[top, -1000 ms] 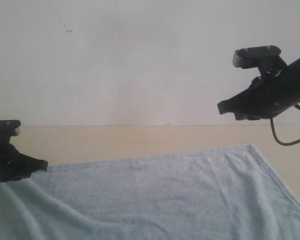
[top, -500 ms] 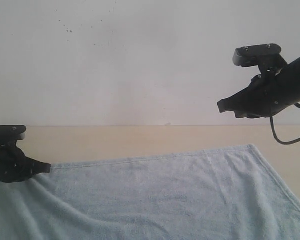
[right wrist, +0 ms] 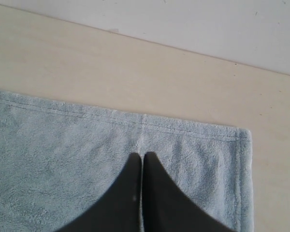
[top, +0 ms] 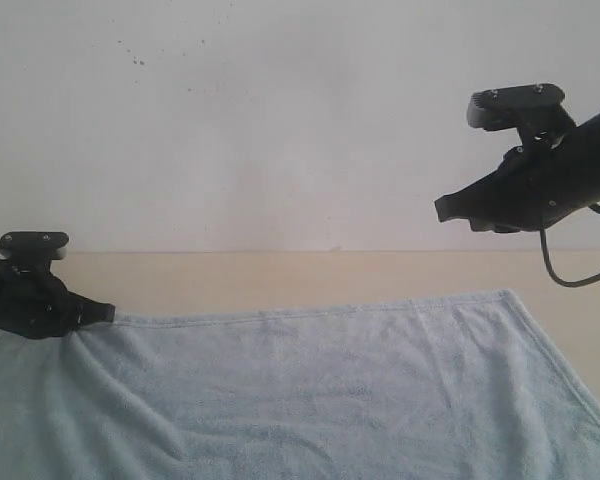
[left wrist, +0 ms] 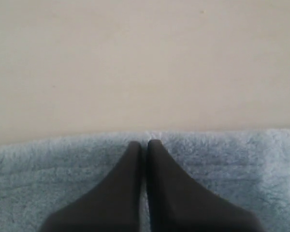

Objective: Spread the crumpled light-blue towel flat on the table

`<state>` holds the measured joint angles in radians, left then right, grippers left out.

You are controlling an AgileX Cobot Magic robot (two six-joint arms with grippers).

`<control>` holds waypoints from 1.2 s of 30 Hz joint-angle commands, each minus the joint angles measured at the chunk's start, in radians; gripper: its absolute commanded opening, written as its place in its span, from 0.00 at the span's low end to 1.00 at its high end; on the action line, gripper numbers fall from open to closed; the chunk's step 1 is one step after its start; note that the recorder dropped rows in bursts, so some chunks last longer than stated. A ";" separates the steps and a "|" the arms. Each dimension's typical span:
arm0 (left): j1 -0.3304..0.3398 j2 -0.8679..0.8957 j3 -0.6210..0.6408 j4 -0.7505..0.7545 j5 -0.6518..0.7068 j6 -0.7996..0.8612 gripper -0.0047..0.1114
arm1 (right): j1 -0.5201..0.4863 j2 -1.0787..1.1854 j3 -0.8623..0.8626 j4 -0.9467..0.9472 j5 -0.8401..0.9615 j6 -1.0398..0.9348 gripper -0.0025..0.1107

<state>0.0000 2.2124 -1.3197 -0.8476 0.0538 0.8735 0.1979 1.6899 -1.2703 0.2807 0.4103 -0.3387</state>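
The left gripper point(top: 106, 313), at 9 o'clock, is clamped on the far hem of the towel point(top: 340, 390), spread on the table point(top: 280, 275) towards 6 o'clock. Pull low and outward to clear the creases. The right gripper point(top: 443, 212), at 2 o'clock: closed, empty

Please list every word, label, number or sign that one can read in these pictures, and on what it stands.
None: no readable text on the towel, the table, the wall, the left tool or the right tool. The small dark specks on the wall are marks, not letters.
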 commanded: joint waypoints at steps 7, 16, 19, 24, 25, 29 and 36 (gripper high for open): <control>0.027 -0.175 -0.010 0.034 0.141 -0.007 0.07 | -0.009 -0.002 0.008 -0.006 0.008 -0.023 0.02; 0.114 -0.339 0.252 -0.009 0.206 -0.066 0.07 | -0.203 -0.021 0.246 0.010 -0.009 0.009 0.02; 0.120 -0.440 0.356 -0.012 0.208 -0.062 0.07 | -0.205 -0.070 0.338 0.012 -0.009 -0.014 0.02; 0.118 -0.598 0.486 -0.008 0.204 -0.056 0.07 | -0.207 -0.147 0.476 0.004 -0.096 -0.015 0.02; 0.118 -0.618 0.509 -0.008 0.207 -0.056 0.07 | -0.207 -0.152 0.491 0.006 -0.099 -0.006 0.02; 0.118 -0.652 0.581 -0.017 0.227 -0.058 0.07 | -0.207 -0.153 0.540 0.000 -0.067 -0.003 0.02; 0.118 -0.653 0.620 -0.030 0.240 -0.061 0.07 | -0.207 -0.153 0.612 -0.003 -0.076 -0.001 0.02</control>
<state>0.1189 1.5717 -0.7127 -0.8633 0.2877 0.8214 -0.0011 1.5488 -0.6790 0.2861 0.3471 -0.3401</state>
